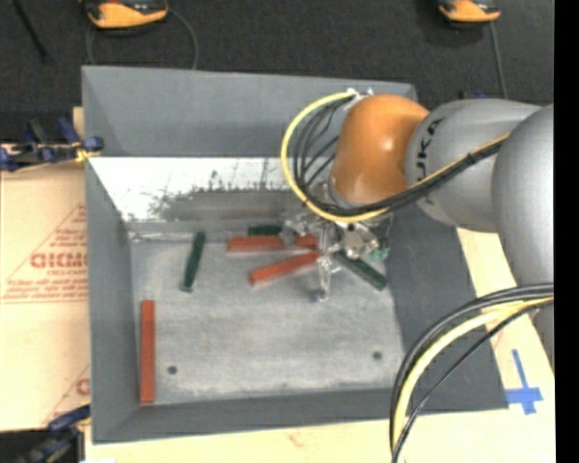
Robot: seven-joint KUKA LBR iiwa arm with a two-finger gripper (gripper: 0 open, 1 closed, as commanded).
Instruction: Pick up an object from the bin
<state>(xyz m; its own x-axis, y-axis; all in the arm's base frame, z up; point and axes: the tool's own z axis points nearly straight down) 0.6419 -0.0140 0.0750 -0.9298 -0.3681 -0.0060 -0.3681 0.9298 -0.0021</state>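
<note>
My gripper [322, 258] hangs low over the right middle of the bin, under the orange wrist cover. A red stick [282, 271] lies slanted on the floor, its right end running under the gripper. Just behind it lies a second red stick [256, 244], and behind that a short dark green stick [264, 230] near the back wall. Another dark green stick [371, 274] pokes out to the right of the gripper.
A dark green stick [193, 260] lies slanted at the left middle of the floor. A long red stick [147, 351] rests along the left wall near the front. The arm reaches in from the right over the bin's right rim.
</note>
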